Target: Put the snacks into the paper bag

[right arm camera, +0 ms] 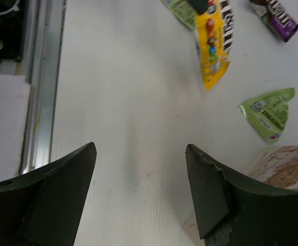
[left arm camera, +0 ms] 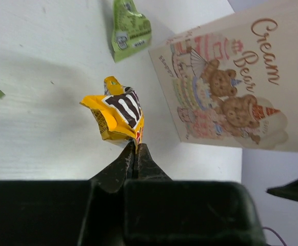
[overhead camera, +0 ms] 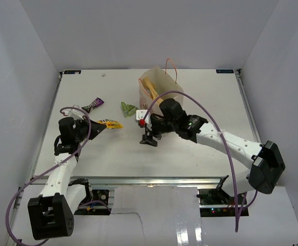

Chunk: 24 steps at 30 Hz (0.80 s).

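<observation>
The left gripper [left arm camera: 136, 148] is clenched on the edge of the yellow candy wrapper [left arm camera: 120, 115], over the table's [overhead camera: 118, 154] left side. The paper bag [left arm camera: 225, 92] stands upright at the back — a yellow crisp packet [overhead camera: 151, 88] pokes out of it. The right gripper [right arm camera: 139, 148] hangs spread wide, holding nothing, just in front of the bag. A green wrapper [overhead camera: 128, 108] and a purple wrapper [overhead camera: 94, 105] lie on the table, left of the bag.

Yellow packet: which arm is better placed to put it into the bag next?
Right. The left gripper is shut on the yellow packet. The right gripper is open and empty near the bag.
</observation>
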### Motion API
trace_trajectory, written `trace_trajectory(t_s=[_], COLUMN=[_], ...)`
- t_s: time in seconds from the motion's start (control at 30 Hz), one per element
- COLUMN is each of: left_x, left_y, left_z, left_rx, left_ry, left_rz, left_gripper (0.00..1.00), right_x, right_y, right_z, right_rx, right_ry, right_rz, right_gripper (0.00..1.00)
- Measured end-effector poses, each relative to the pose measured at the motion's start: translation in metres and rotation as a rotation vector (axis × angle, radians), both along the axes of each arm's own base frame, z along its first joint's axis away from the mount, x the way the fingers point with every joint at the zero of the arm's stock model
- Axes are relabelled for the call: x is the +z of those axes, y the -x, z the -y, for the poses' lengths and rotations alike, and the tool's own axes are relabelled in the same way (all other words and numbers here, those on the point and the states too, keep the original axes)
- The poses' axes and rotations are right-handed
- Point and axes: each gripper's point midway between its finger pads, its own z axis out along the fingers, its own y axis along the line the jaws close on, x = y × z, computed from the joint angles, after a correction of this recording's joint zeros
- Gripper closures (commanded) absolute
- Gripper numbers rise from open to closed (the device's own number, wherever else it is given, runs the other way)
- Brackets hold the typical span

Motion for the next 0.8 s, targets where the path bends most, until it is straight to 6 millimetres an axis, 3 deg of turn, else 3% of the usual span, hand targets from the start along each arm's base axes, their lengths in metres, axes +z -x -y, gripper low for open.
trace_trajectory(t_s=[0.13, 0.43, 0.63, 0.8], left_x=[0.003, 0.007, 0.011, 0.024], left_y=[0.023, 0.057, 0.069, 0.070], left_z=[0.012, 0.037, 0.045, 0.050], left_rx=[-0.034, -0.114, -0.148, -0.183], left_ry=[0.071, 0.232, 0.288, 0.314], left_rz=[-0.027, -0.161, -0.226, -0.220], left_gripper=[1.00, 1.00, 1.00, 1.00], right_x=[-0.002, -0.040, -0.060, -0.058], right_y=[0.002, 0.011, -0.001, -0.010], right_z=[-0.031, -0.085, -0.099, -0.103], right_rx=[-0.075, -0.047, -0.034, -0.051], right_ry=[-0.029, -0.021, 0.008, -0.005], right_rz=[0.071, 0.192, 0.246, 0.303], right_gripper=[0.18, 0.17, 0.21, 0.26])
